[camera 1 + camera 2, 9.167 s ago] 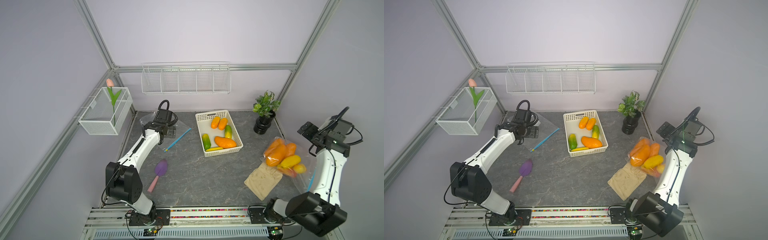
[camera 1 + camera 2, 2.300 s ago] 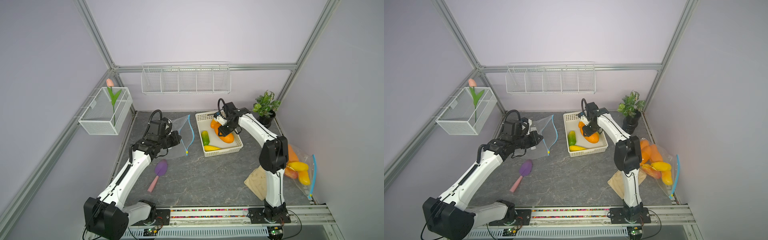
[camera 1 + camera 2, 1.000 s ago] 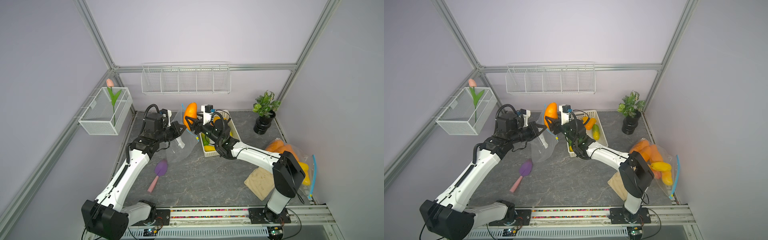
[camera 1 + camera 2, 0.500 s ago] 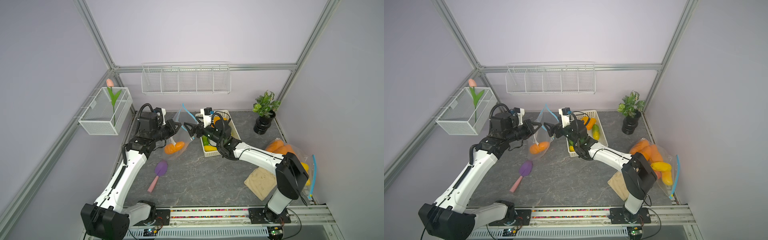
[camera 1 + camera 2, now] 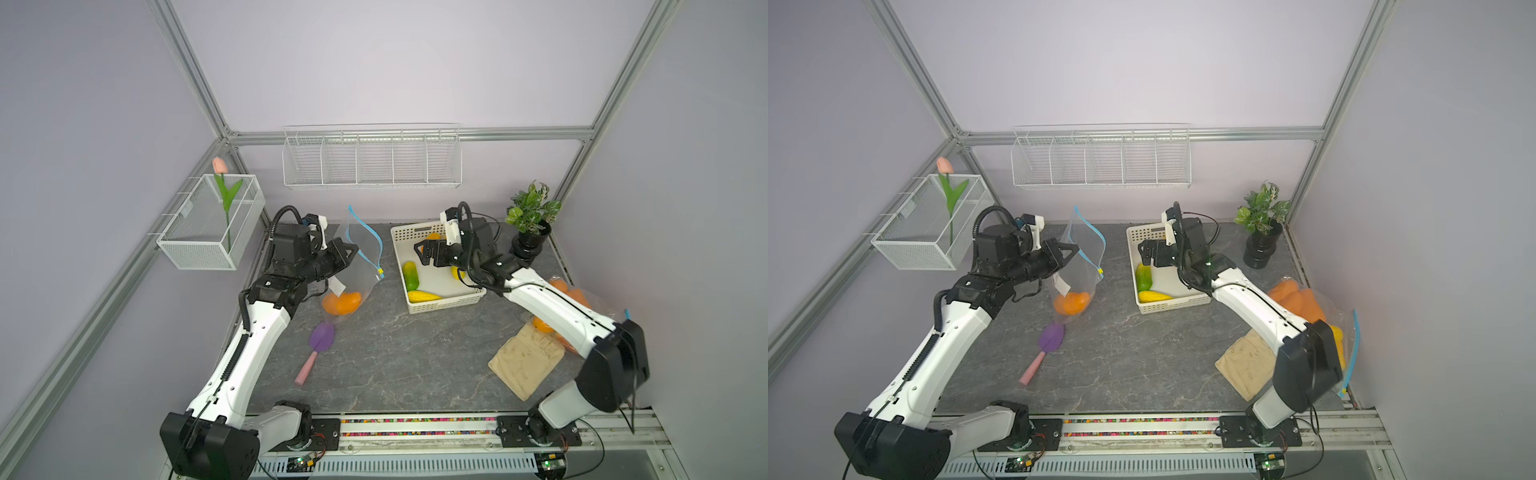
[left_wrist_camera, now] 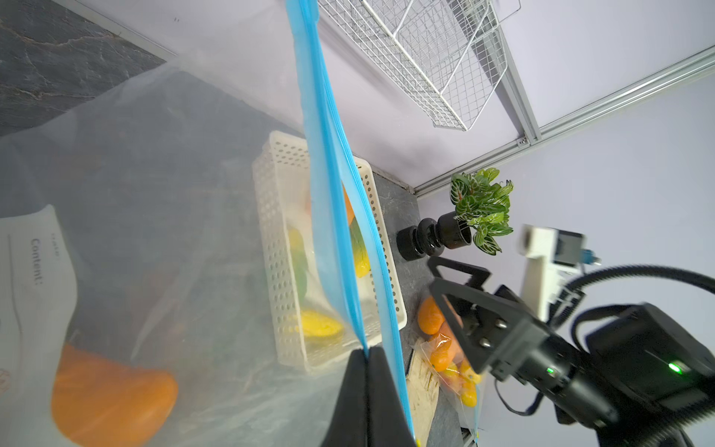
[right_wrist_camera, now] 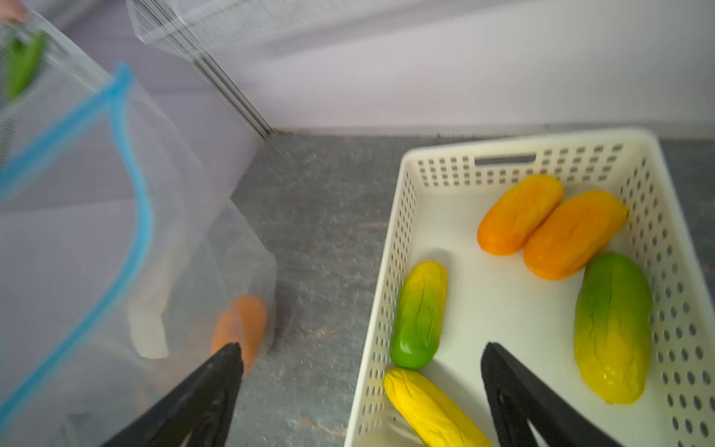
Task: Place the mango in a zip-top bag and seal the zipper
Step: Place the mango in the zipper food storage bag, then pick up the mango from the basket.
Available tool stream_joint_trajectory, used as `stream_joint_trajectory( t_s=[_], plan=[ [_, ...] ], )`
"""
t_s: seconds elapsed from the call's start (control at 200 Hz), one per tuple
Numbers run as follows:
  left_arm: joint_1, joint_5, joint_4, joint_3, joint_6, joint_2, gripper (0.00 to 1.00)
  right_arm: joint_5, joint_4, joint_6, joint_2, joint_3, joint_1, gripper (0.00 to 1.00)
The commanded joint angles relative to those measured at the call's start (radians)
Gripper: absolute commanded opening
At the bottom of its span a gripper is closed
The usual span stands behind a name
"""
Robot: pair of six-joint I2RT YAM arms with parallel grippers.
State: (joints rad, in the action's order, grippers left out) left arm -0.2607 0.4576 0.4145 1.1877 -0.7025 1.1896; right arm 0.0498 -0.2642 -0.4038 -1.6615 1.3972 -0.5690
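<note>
Where your left gripper (image 6: 366,354) sits: clamped tight on the blue zipper (image 5: 365,237) edge of the zip-top bag (image 5: 360,270), which hangs from it.
Bag mouth: you can see the two blue strips spread apart, so it is unsealed.
Mango (image 5: 343,302): orange, lying in the bag's bottom end; you cannot tell whether that end touches the table (image 5: 395,357).
Right gripper (image 7: 360,350): jaws wide with nothing between them, hovering over the side of the white basket (image 5: 449,303) nearest the bag, apart from the bag.
Basket contents: your right wrist view shows two orange fruits (image 7: 520,214), two green-yellow fruits (image 7: 419,313) and one yellow fruit (image 7: 429,410).
Purple scoop (image 5: 321,337): on the table, just in front of the bag.
Second bag of fruit (image 5: 1304,305): at the table's right edge, beside a tan cloth (image 5: 524,365).
</note>
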Motion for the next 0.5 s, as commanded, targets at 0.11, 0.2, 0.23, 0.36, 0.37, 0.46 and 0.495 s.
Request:
stream_joint_trajectory(
  t_s=[0.11, 0.2, 0.23, 0.36, 0.37, 0.46, 0.495],
  plan=[
    [0.004, 0.042, -0.094, -0.060, -0.021, -0.042, 0.00, 0.014, -0.318, 0.013, -0.303, 0.215, 0.000, 0.87],
    [0.002, 0.050, -0.099, -0.070, -0.016, -0.047, 0.00, 0.042, -0.308, 0.012, -0.381, 0.261, 0.000, 0.84],
    [0.002, 0.049, -0.091, -0.068, -0.011, -0.047, 0.00, 0.072, -0.288, 0.010, -0.395, 0.264, -0.001, 0.84],
    [0.002, 0.043, -0.078, -0.072, 0.007, -0.045, 0.00, 0.055, -0.276, -0.013, -0.446, 0.289, -0.005, 0.82],
    [0.002, 0.042, -0.078, -0.072, 0.008, -0.044, 0.00, 0.054, -0.277, -0.014, -0.449, 0.290, -0.003, 0.82],
    [0.003, 0.045, -0.086, -0.080, 0.006, -0.040, 0.00, 0.051, -0.256, -0.023, -0.472, 0.294, -0.005, 0.79],
    [0.003, 0.044, -0.088, -0.080, 0.005, -0.040, 0.00, 0.041, -0.265, -0.023, -0.489, 0.309, -0.004, 0.79]
  ],
)
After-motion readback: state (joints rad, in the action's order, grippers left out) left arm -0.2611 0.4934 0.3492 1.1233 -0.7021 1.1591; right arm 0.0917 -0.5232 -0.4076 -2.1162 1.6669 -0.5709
